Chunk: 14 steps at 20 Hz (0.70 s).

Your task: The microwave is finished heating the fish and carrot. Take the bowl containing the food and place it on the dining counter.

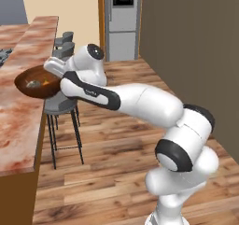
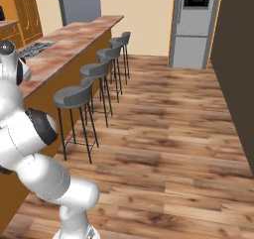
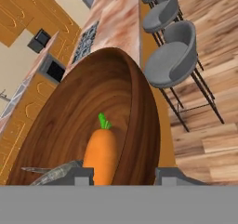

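A white robot arm reaches out to the left from its base on a wooden kitchen floor, carrying a round, dark reddish-brown wooden bowl over the near edge of the dining counter, a long top of pinkish-beige marbled stone with orange wood sides. In the left base view the bowl sits at the counter's stool side, and whether it rests on the stone or hangs just above it cannot be told. Inside it lie a small grey-silver fish and, just beside it, a bright orange carrot. The gripper is at the bowl's rim on the arm's side; in the hand view one dark fingertip stands inside the rim next to the carrot and the other outside the bowl's wall, so the fingers appear to be pinching the rim between them. A row of grey stools lines the counter's floor side, and a tall grey refrigerator stands at the far wall. The task seems to be in its last step, setting the bowl down. The next move likely calls for lowering the bowl level until it sits fully on the stone, well in from the edge, then spreading the fingers and lifting clear without tipping it.
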Motion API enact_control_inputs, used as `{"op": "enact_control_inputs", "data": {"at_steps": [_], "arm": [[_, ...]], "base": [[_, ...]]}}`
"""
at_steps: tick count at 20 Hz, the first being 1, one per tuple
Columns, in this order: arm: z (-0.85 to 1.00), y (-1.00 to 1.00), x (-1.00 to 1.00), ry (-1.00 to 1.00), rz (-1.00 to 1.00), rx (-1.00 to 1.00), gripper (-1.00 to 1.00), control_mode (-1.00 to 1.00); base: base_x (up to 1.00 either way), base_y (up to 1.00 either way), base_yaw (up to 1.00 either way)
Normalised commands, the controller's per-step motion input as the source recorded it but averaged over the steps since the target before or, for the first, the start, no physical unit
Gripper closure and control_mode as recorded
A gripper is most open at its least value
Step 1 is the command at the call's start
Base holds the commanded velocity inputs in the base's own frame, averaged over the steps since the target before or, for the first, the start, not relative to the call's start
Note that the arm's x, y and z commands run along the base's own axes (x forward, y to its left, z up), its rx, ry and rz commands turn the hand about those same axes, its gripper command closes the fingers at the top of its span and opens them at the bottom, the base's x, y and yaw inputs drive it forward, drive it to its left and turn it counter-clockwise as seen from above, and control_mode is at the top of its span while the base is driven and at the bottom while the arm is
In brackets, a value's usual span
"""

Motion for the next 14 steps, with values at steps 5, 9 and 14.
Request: {"op": "enact_control_inputs", "data": {"at_steps": [5,9,14], "arm": [[-0.58,0.41,0.05,0.00,0.00,-0.09,1.00,-1.00],[-0.56,0.31,0.00,-0.01,0.00,-0.05,1.00,-1.00],[-0.32,0.47,0.02,-0.04,0.00,0.00,1.00,-1.00]], "base": [[0.00,0.00,0.00],[0.00,0.00,0.00],[0.00,0.00,0.00]]}}
